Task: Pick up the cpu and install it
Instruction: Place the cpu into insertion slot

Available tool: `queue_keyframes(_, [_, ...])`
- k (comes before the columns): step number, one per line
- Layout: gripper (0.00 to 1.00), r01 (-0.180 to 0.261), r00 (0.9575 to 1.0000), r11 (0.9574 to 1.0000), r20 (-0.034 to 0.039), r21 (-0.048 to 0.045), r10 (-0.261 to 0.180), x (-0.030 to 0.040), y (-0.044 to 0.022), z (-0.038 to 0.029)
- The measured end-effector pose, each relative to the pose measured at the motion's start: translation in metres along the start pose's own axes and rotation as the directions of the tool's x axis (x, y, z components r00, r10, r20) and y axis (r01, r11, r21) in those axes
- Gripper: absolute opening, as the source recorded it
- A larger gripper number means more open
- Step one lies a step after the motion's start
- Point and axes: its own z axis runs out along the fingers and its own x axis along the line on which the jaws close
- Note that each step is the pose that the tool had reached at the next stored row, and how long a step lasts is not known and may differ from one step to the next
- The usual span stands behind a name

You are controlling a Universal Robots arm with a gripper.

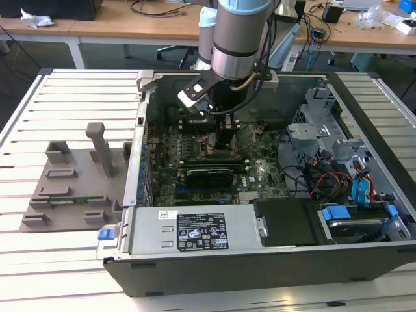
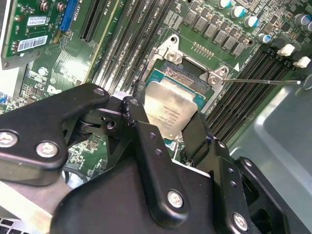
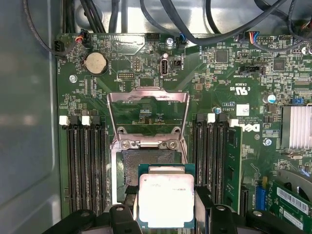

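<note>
Gripping the cpu (image 3: 166, 200) by two opposite edges, my jaws are closed on it. Location: over the open socket (image 3: 146, 158) on the motherboard (image 3: 214, 73), load plate (image 3: 146, 93) raised; whether it touches, I cannot tell.

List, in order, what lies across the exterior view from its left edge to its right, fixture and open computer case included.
Grey fixture plate → case's left wall → robot arm → silver drive cage → blue cables.
</note>
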Motion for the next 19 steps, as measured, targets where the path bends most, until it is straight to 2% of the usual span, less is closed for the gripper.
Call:
queue_keyframes(5, [0.55,0.000,1.0000,1.0000,0.0007,-0.0001,0.000,0.0043,0.0006,0.0040])
queue_keyframes(7, [0.55,0.000,1.0000,1.0000,0.0033,-0.0001,0.000,0.0060,0.0008,0.0066])
queue_keyframes(9, [0.55,0.001,0.9999,1.0000,0.0103,-0.0001,-0.001,0.0094,0.0011,0.0119])
queue_keyframes(11, [0.55,0.004,0.9997,1.0000,0.0238,-0.0004,-0.004,0.0145,0.0012,0.0162])
queue_keyframes(16, [0.55,0.023,0.9994,0.9997,0.0247,-0.0007,-0.023,0.0200,0.0014,0.0233])
queue_keyframes(19, [0.55,0.023,0.9994,0.9997,0.0249,-0.0006,-0.023,0.0206,-0.0015,0.0299])
